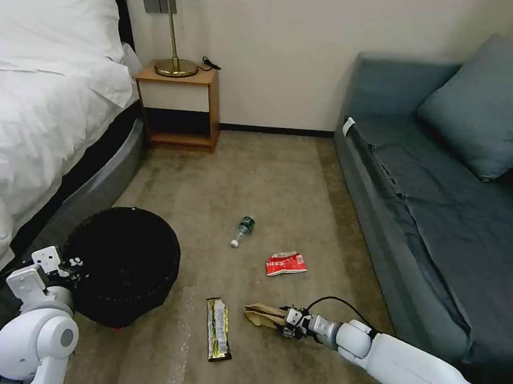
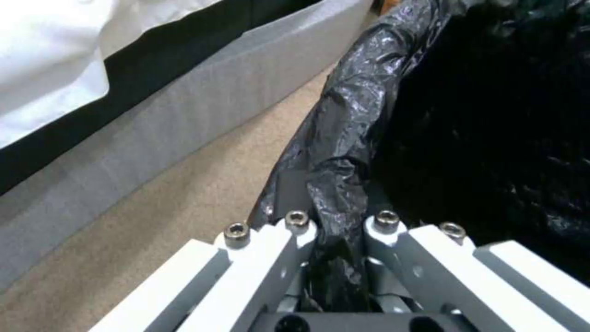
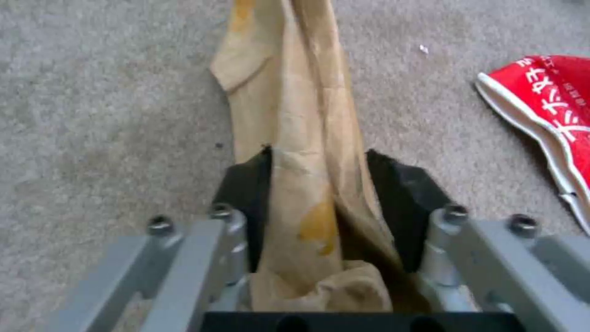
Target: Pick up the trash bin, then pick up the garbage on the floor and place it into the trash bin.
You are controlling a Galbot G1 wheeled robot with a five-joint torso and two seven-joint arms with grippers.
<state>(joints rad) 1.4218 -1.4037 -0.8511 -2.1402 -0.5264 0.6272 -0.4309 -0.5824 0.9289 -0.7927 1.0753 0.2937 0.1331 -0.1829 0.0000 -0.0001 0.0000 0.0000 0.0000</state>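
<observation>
Head view: the round black trash bin with its crinkled black plastic liner (image 1: 121, 264) stands on the beige carpet (image 1: 280, 188) beside the white-sheeted bed (image 1: 30, 138). The left gripper (image 1: 76, 268) is at the bin's near-left rim; the left wrist view shows its fingers (image 2: 295, 230) clenched on a fold of liner at the rim.

Litter lies on the carpet between the bin and the blue-grey sofa (image 1: 434, 188), largest first:
- long gold-green wrapper (image 1: 218, 329), just right of the bin;
- crumpled brown paper bag (image 1: 263, 315), right of the wrapper;
- red-white snack packet (image 1: 286, 263), apart, farther out;
- clear bottle with green label and white cap (image 1: 242, 229), farthest out.

The right gripper (image 1: 289, 323) is low at the bag's right end. In the right wrist view the bag (image 3: 301, 138) runs lengthwise between the black fingers (image 3: 399, 184), which press both sides of its near end.

Risks, as judged:
- The bag is thin and held by one end; it may tear or slip out on lifting.
- The left grasp seems to take mainly liner; under load the liner could pull off the rim and the bin tip or drop.
</observation>
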